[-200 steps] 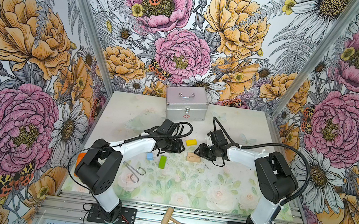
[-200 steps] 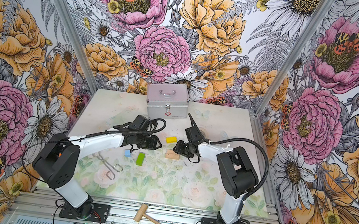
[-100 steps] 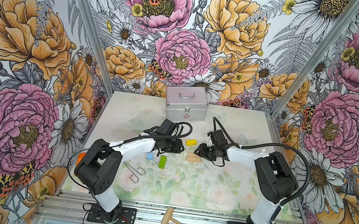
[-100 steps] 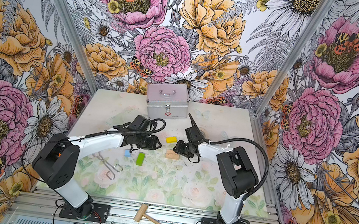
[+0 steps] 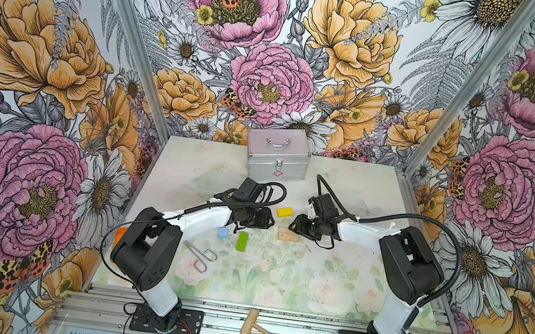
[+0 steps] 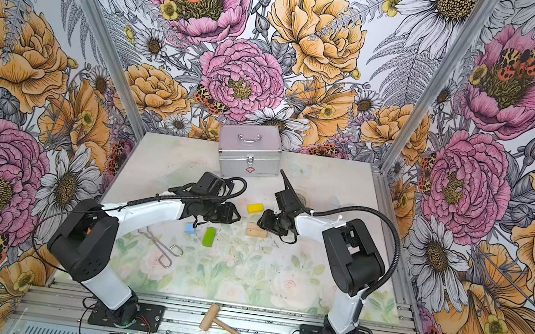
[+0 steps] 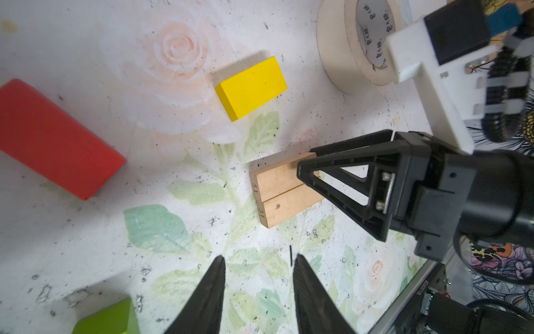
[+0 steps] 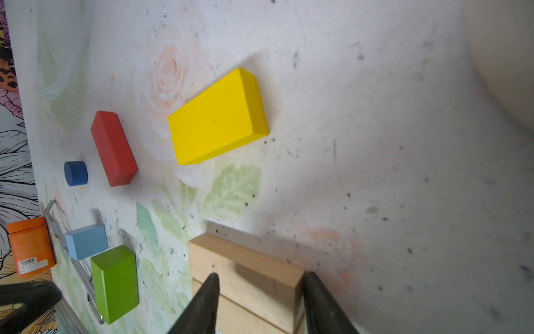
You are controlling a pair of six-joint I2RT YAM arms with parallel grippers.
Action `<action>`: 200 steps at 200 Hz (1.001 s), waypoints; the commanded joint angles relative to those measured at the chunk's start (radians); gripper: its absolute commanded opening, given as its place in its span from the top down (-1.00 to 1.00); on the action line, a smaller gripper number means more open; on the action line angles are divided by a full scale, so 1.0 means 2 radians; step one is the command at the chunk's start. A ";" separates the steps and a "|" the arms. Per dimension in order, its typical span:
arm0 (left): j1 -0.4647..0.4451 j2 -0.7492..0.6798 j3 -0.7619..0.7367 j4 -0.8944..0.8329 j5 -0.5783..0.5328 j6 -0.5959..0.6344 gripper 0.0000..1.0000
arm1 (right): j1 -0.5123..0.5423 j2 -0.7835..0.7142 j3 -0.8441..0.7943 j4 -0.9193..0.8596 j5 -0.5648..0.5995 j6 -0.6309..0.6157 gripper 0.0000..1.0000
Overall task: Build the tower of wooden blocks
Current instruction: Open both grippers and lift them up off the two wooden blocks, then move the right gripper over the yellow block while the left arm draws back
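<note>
Well, only the bottom of the tower looks done. Two tan bars (image 5: pixel 288 234) lie flat side by side, touching, right under the right claw (image 8: pixel 260 277). That claw's fingers stand apart just over the end of the bars, and I do not see it squeeze anything. The left claw (image 7: pixel 258 260) is spread too and has nothing in it. It hangs near the bars, with bare table between its fingers.

Nothing sits on the tan bars yet. The red bar (image 8: pixel 114 149) lies flat close by the left claw, which hides it in both top views. The yellow bar (image 5: pixel 284 212) lies flat just past the right claw's tips, between the two claws. The green bar (image 5: pixel 242 241) lies near the left claw, on the side toward that arm's base. The light blue cube (image 5: pixel 222 232) sits just beside the green bar. The dark blue cylinder (image 8: pixel 76 173) is the farthest from the right claw, just past the red bar.

I think five blocks are left to stack, from the big bars up to the little cylinder on top.
</note>
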 commanded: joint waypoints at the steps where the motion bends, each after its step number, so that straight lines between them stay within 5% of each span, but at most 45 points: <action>1: 0.004 -0.014 -0.005 0.011 -0.010 -0.003 0.18 | 0.002 -0.012 -0.011 -0.001 0.004 0.005 0.01; 200: -0.004 0.019 0.023 0.032 0.004 -0.016 0.20 | -0.016 -0.115 0.003 -0.067 0.053 -0.025 0.01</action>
